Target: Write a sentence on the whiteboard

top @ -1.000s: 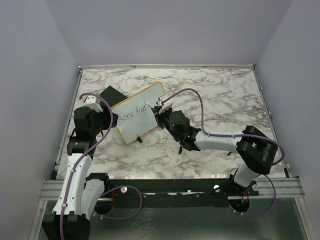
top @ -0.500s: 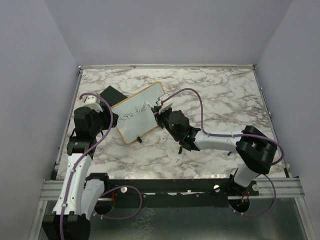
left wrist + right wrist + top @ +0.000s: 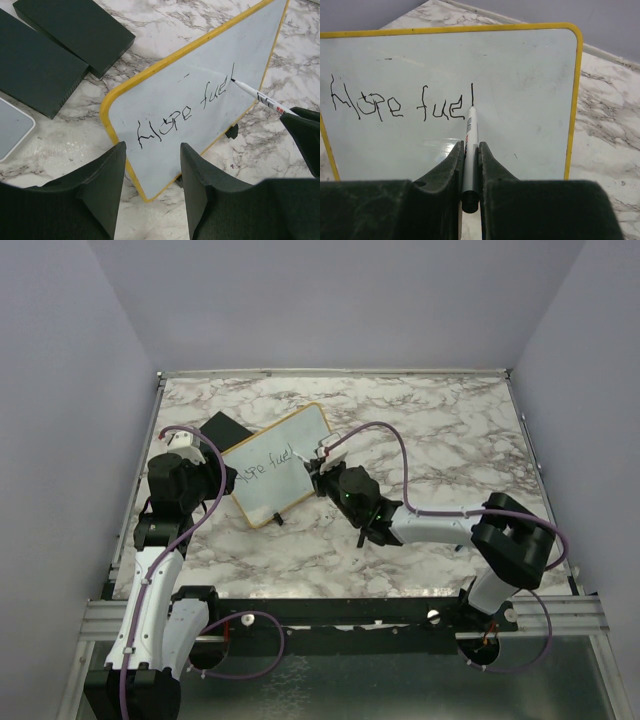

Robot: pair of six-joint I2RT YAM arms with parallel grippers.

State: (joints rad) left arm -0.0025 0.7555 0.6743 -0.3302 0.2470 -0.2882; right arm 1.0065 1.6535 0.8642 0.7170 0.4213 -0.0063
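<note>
The whiteboard [image 3: 278,462], with its yellow frame, stands tilted on the marble table, left of centre. The sentence [image 3: 395,105] on the whiteboard [image 3: 520,65] reads "Hope fuel" in thin dark strokes. My right gripper [image 3: 470,146] is shut on a white marker [image 3: 471,132], whose tip rests at the foot of the last "l". The left wrist view shows the marker [image 3: 257,94] touching the whiteboard [image 3: 210,55] just right of the sentence [image 3: 185,112]. My left gripper [image 3: 152,150] hangs open over the board's near corner and touches nothing.
Two flat black blocks [image 3: 75,27] [image 3: 35,70] lie on the table behind the board's left end, with a pale flat white-rimmed thing [image 3: 12,127] beside them. From above, one black block [image 3: 222,430] shows past the board. Grey walls enclose the table.
The right gripper has shifted slightly along the board with the marker, and the stroke "l" now follows "fue". The left arm and the board have not moved.
</note>
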